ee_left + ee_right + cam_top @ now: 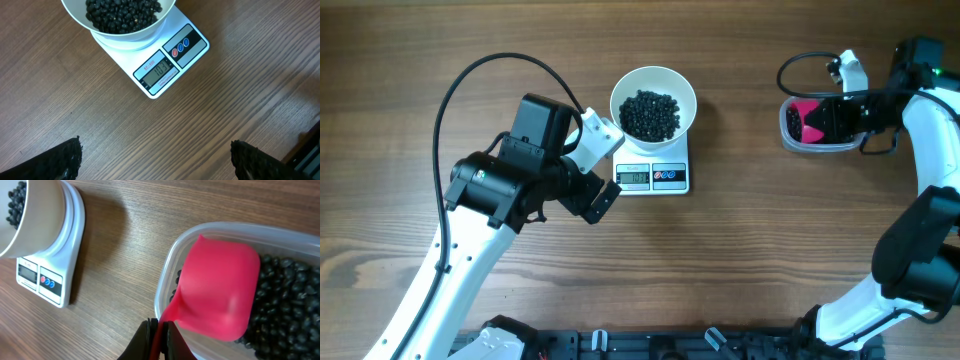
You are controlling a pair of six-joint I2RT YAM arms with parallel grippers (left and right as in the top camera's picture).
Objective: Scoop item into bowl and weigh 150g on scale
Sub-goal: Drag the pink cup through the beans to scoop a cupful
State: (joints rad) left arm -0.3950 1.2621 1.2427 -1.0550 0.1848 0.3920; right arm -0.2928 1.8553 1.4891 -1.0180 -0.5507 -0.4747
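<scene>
The white bowl (653,88) stands on the white scale (655,175) and holds a heap of black beads (650,114). In the left wrist view the bowl (117,31) sits over the scale (165,62), whose lit display faces me. My left gripper (597,197) hovers open over bare wood just left of the scale's front, its fingertips (65,160) far apart. At the far right my right gripper (160,339) is shut on the handle of the pink scoop (217,290), which is turned bottom up inside the clear tub (170,275) of beads (285,310).
The clear tub (817,125) stands at the table's right side, well apart from the scale. A black cable (480,75) loops over the left arm. A dark rail (650,345) runs along the front edge.
</scene>
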